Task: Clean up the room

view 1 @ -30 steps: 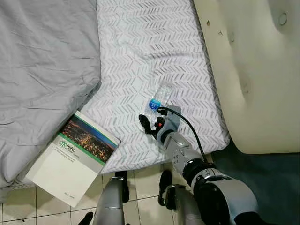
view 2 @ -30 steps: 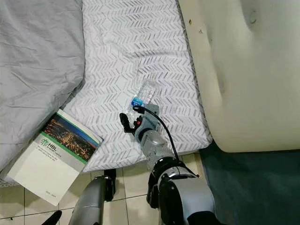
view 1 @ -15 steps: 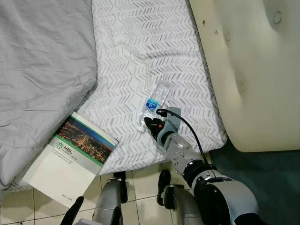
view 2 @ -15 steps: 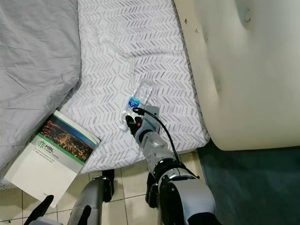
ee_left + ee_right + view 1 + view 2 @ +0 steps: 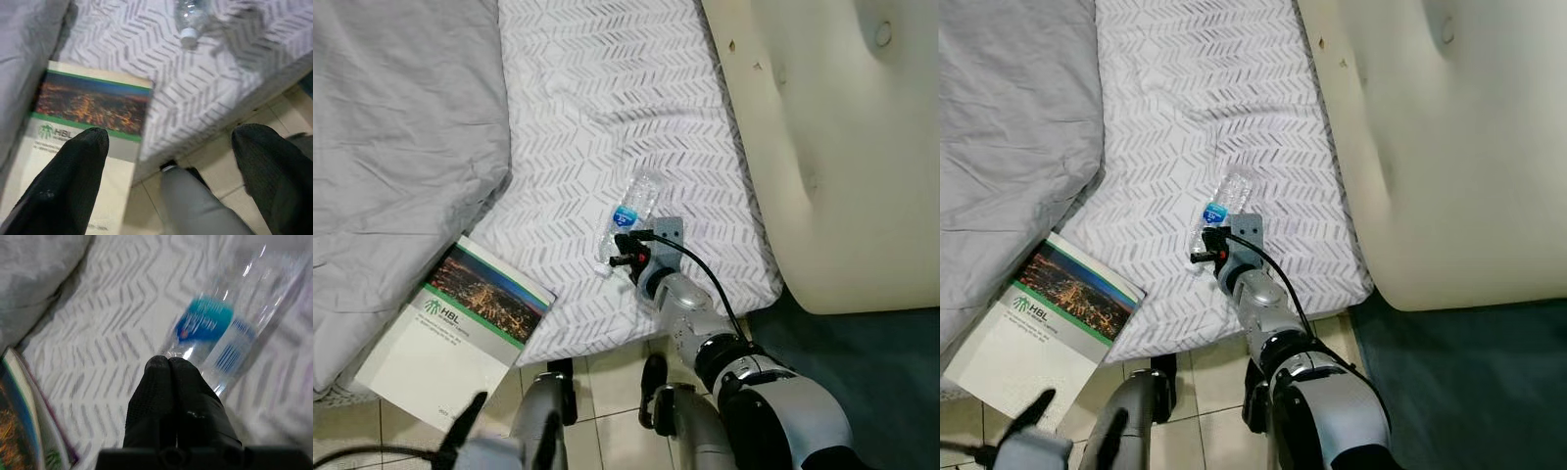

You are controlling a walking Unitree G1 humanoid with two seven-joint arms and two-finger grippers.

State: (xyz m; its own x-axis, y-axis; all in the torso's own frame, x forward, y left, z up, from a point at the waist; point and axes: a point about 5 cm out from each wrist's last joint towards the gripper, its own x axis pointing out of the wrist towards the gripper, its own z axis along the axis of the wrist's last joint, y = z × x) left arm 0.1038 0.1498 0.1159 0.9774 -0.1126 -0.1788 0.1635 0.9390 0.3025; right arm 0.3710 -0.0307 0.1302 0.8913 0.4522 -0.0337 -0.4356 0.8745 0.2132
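Your right end effector [image 5: 168,363] clenched empty, tips touching bottle [image 5: 628,221] lying on bed [image 5: 607,98]. Left end effector [image 5: 171,142] released, above book [image 5: 460,328]. Nothing cleared yet; both remain.

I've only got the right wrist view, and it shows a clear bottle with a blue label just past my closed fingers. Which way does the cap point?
Observer: The bottle lies on its side on the patterned sheet, and its white cap points toward the bed's near edge, toward the robot.
Operator: Where's the left gripper?
Observer: The left gripper is open, held low beside the bed and facing the book.
Operator: What's to the right of the bottle?
Observer: A cream padded headboard borders the sheet on the robot's right.
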